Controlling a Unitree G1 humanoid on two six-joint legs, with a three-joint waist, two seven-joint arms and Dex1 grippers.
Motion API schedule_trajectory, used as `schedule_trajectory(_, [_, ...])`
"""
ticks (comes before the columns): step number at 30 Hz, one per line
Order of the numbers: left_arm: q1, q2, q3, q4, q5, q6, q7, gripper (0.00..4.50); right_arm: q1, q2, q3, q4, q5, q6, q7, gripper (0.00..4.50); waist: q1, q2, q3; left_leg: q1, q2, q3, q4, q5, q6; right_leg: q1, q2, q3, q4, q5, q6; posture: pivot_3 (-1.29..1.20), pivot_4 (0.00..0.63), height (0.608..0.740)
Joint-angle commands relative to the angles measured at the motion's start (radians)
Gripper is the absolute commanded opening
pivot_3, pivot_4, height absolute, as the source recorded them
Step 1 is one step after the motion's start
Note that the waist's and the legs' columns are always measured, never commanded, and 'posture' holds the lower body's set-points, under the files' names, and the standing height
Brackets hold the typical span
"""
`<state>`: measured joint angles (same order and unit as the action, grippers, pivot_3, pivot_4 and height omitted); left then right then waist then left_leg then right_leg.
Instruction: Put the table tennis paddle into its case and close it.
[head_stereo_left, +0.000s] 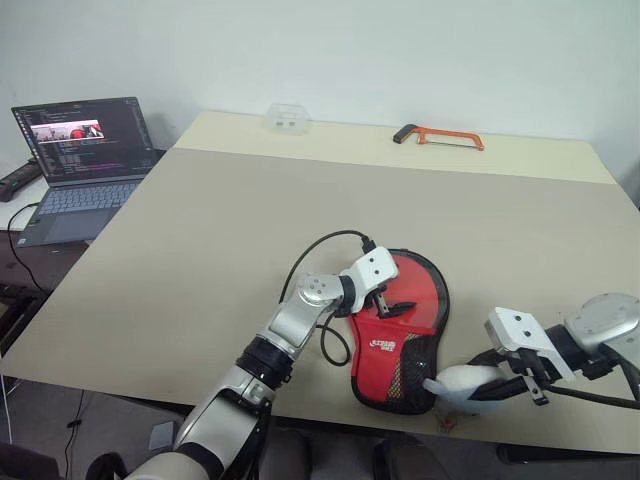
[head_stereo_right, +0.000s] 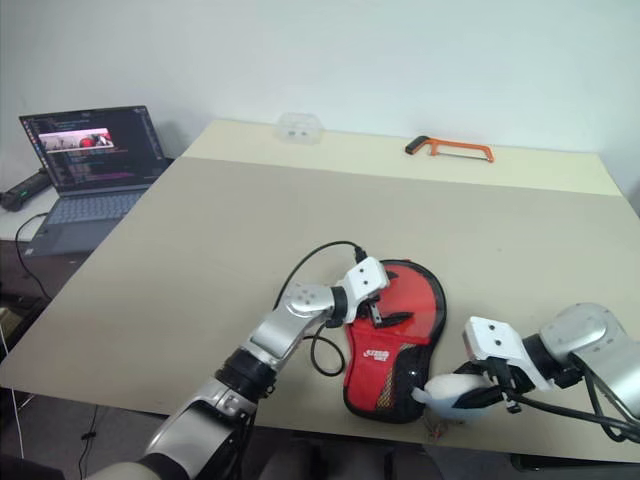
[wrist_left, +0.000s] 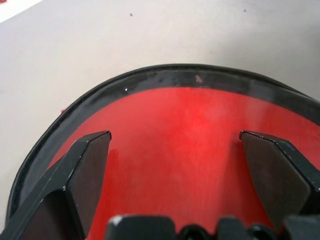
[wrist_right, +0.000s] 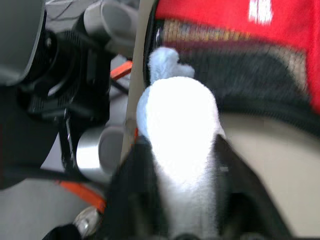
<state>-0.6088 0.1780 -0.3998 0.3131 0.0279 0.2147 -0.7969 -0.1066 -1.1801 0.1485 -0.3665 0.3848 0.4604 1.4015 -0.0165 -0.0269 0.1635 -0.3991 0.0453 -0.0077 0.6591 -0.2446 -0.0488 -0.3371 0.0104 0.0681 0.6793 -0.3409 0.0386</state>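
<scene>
The red paddle case (head_stereo_left: 400, 325) lies flat on the beige table (head_stereo_left: 200, 250), low in the frame and a little right of centre, its rounded end toward the far side and its narrow end, with black mesh pocket and white logo, near the table's front edge. The paddle itself is hard to make out; from the head views I cannot tell whether it sits inside the case.

The left gripper (head_stereo_left: 385, 300) reaches in from the lower left and hovers over the upper part of the case with its two black fingers (wrist_left: 90, 170) spread wide. In the left wrist view the fingers stand well apart above the red surface with black edging, nothing between them.

The right gripper (head_stereo_left: 505, 385) comes in from the lower right, pointing toward the case's narrow end. A white, soft-looking object (head_stereo_left: 465, 385), possibly a cloth or padded wrap, lies between its fingers and reaches to the mesh end of the case. In the right wrist view, which is blurred, the black fingers flank this white thing on both sides, but whether they are pressing on it or standing loose around it I cannot tell.

An orange-framed hacksaw (head_stereo_left: 440, 136) lies at the far edge of the table, upper right of centre. A small clear plastic box (head_stereo_left: 285, 117) sits on the far edge, upper centre. An open laptop (head_stereo_left: 80, 160) stands off the table at the upper left.
</scene>
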Motion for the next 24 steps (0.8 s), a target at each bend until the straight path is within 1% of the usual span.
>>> schedule_trajectory(1, [0.028,0.060,0.039,-0.096,-0.061,0.042,-0.085,4.50,-0.048,-0.023,-0.026,0.094,-0.030,-0.066,0.052,2.84,-0.009,0.001,0.003,0.000,0.000,0.000,0.000,0.000,0.000,0.000,0.000,0.000,0.000,0.000,0.000,0.00,0.150,0.740])
schedule_trajectory(2, [0.033,0.076,0.057,-0.137,-0.096,0.055,-0.116,4.50,-0.065,-0.024,-0.032,0.116,-0.030,-0.072,0.061,3.16,-0.013,0.002,0.005,0.000,0.000,0.000,0.000,0.000,0.000,0.000,0.000,0.000,0.000,0.000,0.000,0.00,0.150,0.740])
schedule_trajectory(5, [0.041,0.166,0.116,-0.271,-0.202,0.137,-0.222,4.50,-0.127,-0.031,-0.052,0.164,-0.012,-0.070,0.098,4.22,-0.016,0.004,0.014,-0.001,0.001,0.002,-0.001,0.000,0.000,-0.003,0.000,0.000,0.001,0.000,0.000,0.00,0.150,0.740])
schedule_trajectory(6, [0.041,0.195,0.136,-0.306,-0.233,0.167,-0.246,4.50,-0.141,-0.031,-0.056,0.175,-0.004,-0.068,0.109,4.48,-0.016,0.004,0.016,-0.002,0.001,0.002,-0.001,0.000,0.000,-0.004,0.000,0.000,0.002,0.000,0.000,0.00,0.150,0.740])
schedule_trajectory(10, [0.032,0.316,0.233,-0.428,-0.358,0.276,-0.321,4.50,-0.179,-0.029,-0.069,0.217,0.010,-0.062,0.134,4.48,-0.013,0.005,0.019,-0.005,0.002,0.000,-0.001,0.000,0.000,-0.007,-0.001,0.000,0.001,0.000,0.000,0.00,0.150,0.740])
schedule_trajectory(12, [0.025,0.401,0.301,-0.495,-0.441,0.339,-0.374,4.50,-0.194,-0.019,-0.107,0.222,0.045,-0.039,0.125,4.48,-0.013,0.006,0.020,-0.009,0.002,-0.001,-0.001,0.000,0.000,-0.011,-0.003,-0.001,0.001,0.000,0.000,0.00,0.150,0.740])
schedule_trajectory(14, [0.013,0.499,0.390,-0.550,-0.544,0.421,-0.427,4.50,-0.223,-0.011,-0.162,0.222,0.107,0.023,0.108,4.48,-0.014,0.007,0.023,-0.016,0.003,-0.001,0.001,0.000,0.000,-0.017,-0.003,-0.002,0.003,0.000,0.000,0.00,0.150,0.740])
schedule_trajectory(15, [0.010,0.550,0.435,-0.566,-0.590,0.453,-0.452,4.50,-0.232,-0.011,-0.192,0.221,0.138,0.046,0.104,4.48,-0.015,0.007,0.025,-0.017,0.003,-0.002,0.001,0.000,0.000,-0.017,-0.004,-0.003,0.003,0.000,0.000,0.00,0.150,0.740])
schedule_trajectory(18, [0.025,0.703,0.562,-0.577,-0.679,0.508,-0.513,4.50,-0.252,-0.012,-0.286,0.216,0.226,0.121,0.089,4.48,-0.014,0.009,0.027,-0.018,0.003,-0.004,0.001,0.000,0.000,-0.018,-0.004,-0.004,0.002,0.000,0.000,0.00,0.150,0.740])
schedule_trajectory(21, [0.069,0.838,0.687,-0.553,-0.764,0.579,-0.571,4.50,-0.260,-0.026,-0.373,0.234,0.262,0.165,0.067,4.48,-0.015,0.010,0.028,-0.017,0.003,-0.005,0.000,0.000,0.000,-0.017,-0.004,-0.005,0.002,0.000,-0.001,0.00,0.150,0.740])
schedule_trajectory(24, [0.132,0.957,0.793,-0.482,-0.764,0.577,-0.625,4.50,-0.212,-0.077,-0.457,0.254,0.257,0.178,0.097,4.48,-0.014,0.012,0.030,-0.017,0.002,-0.004,0.000,0.000,0.000,-0.018,-0.005,-0.006,0.002,0.000,-0.001,0.00,0.150,0.740])
